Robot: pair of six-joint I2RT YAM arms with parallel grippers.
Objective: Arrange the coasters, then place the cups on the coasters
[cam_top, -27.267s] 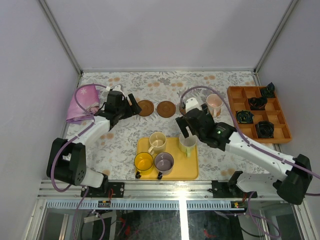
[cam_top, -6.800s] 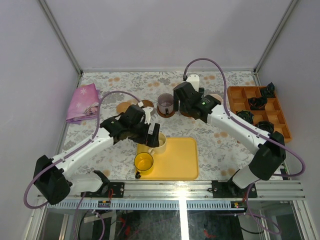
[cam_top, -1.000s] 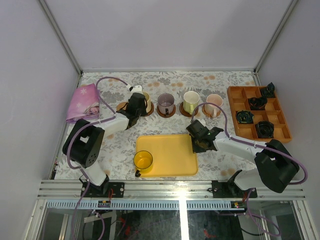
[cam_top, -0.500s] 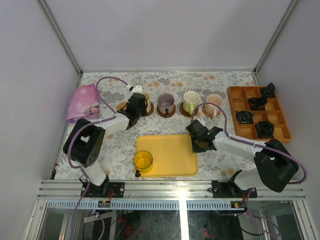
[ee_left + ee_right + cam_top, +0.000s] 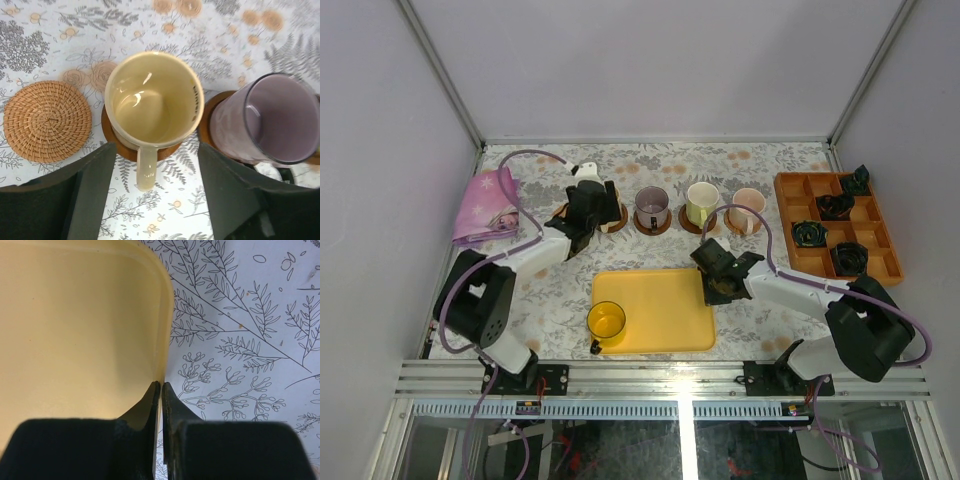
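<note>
cream cup: cream cup [image 5: 152, 105] stands upright on a dark wooden coaster [image 5: 116, 141], handle pointing back at the wrist camera. It's at the left end of the cup row, far half of the table.
left gripper: left gripper [image 5: 156, 165] hangs right over that cup with its jaws apart. One finger sits on each side of the handle, and neither touches it.
empty coaster: woven coaster [image 5: 47, 121] just left of the cream cup, nothing on it, a thin strip of cloth between the two.
purple cup: purple cup [image 5: 272, 120] on its own brown coaster [image 5: 210, 111], just right of the cream one, narrow gap between them.
rest of row: pale green cup [image 5: 701, 203] and pink cup [image 5: 749, 210] carry on to the right, evenly spaced.
yellow cup: yellow cup [image 5: 607, 321] sits in the near-left corner of the yellow tray [image 5: 660, 300], well apart from the row.
right gripper: right gripper [image 5: 160, 386] is pinched closed, tips right at the tray's right rim. Can't tell if it's nipping that rim.
edges: orange compartment box [image 5: 800, 188] at the far right, pink cloth [image 5: 485, 205] at the far left.
surface: floral tablecloth [image 5: 550, 290], flat.
room: plain pale walls [image 5: 650, 70] on three sides.
</note>
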